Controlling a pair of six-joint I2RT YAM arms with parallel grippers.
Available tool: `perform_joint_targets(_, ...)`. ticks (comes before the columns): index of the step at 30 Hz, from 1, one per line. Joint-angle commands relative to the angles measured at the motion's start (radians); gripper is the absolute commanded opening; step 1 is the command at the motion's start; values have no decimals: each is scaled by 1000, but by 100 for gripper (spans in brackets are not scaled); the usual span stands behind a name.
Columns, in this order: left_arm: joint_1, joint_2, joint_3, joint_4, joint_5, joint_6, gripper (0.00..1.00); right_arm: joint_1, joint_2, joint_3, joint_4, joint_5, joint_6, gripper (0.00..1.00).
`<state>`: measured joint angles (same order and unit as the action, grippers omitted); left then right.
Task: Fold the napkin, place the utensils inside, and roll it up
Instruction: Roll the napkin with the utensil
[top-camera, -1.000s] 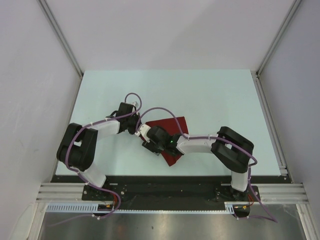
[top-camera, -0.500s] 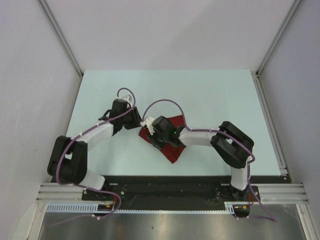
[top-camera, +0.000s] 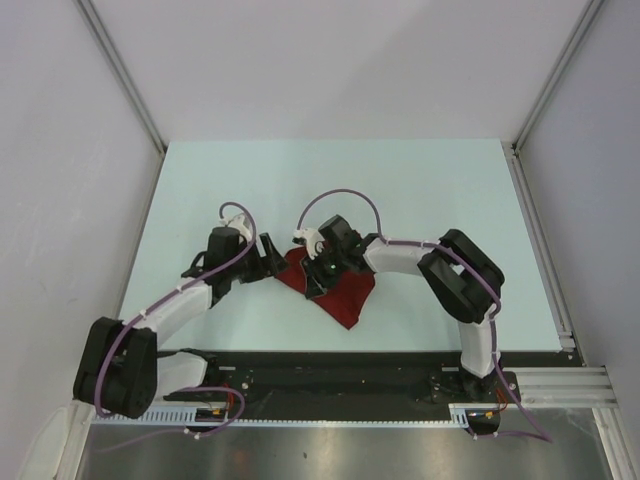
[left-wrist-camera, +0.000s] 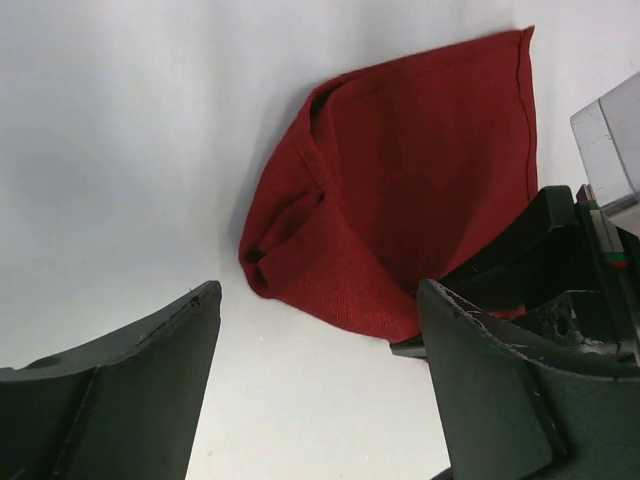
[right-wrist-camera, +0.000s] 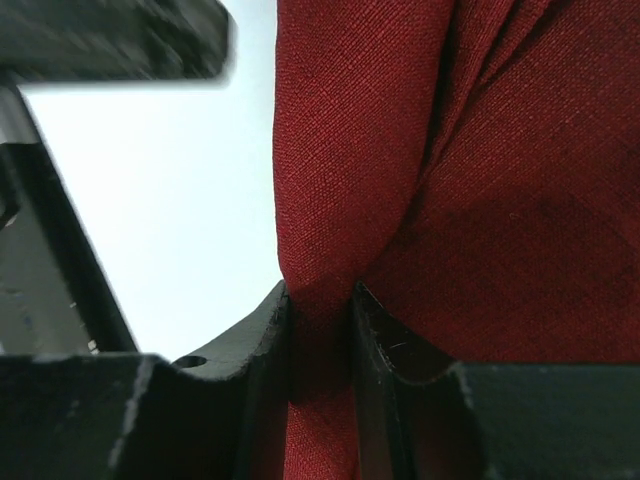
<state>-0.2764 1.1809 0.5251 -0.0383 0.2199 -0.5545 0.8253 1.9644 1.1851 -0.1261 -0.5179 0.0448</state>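
The dark red napkin (top-camera: 345, 292) lies bunched and partly folded on the table's near middle. My right gripper (top-camera: 312, 272) is shut on a raised fold at its left edge; in the right wrist view the cloth (right-wrist-camera: 480, 200) is pinched tight between both fingers (right-wrist-camera: 320, 345). My left gripper (top-camera: 268, 254) stands open just left of the napkin, apart from it. From the left wrist the napkin (left-wrist-camera: 400, 190) lies ahead of the wide-spread left gripper (left-wrist-camera: 318, 300), with bare table between its fingers. The utensils are out of view.
The pale table (top-camera: 420, 190) is enclosed by white walls on three sides. A metal rail (top-camera: 540, 240) runs along the right edge. Purple cables (top-camera: 340, 200) loop above both wrists. The arm bases sit at the near edge.
My left gripper has opened, let go of the napkin and drawn back to the left. My right gripper has closed on a fold, bunching the cloth.
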Motion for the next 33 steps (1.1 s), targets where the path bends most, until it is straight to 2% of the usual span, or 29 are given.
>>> perform_joint_targets(1,5,49,-2,97,90,-27,83,12,76,2,-181,-174,15,25)
perform_joint_targets(14,5,201,6,106,44,-28,77,-26,148,34,-213,-307,-29,25)
perform_joint_targets(17,5,220,-11,145,81,-45,67,-37,160,42,-225,-327,-42,25)
perform_joint_targets(20,5,229,-43,190,136,-70,45,-49,169,57,-236,-329,-42,26)
perform_joint_targets(21,5,227,-53,195,142,-74,28,-55,168,61,-236,-329,-42,27)
perform_joint_targets(24,5,229,-44,181,138,-76,2,-66,140,79,-245,-329,-42,36)
perform_joint_targets(25,5,230,-37,170,131,-74,0,-74,128,90,-251,-323,-40,43)
perform_joint_targets(28,6,235,-4,126,108,-61,0,-90,35,103,-277,-262,-30,56)
perform_joint_targets(32,6,238,30,65,76,-39,0,-97,-178,93,-299,-134,-11,65)
perform_joint_targets(33,8,240,35,58,72,-38,0,-92,-214,88,-308,-55,-5,68)
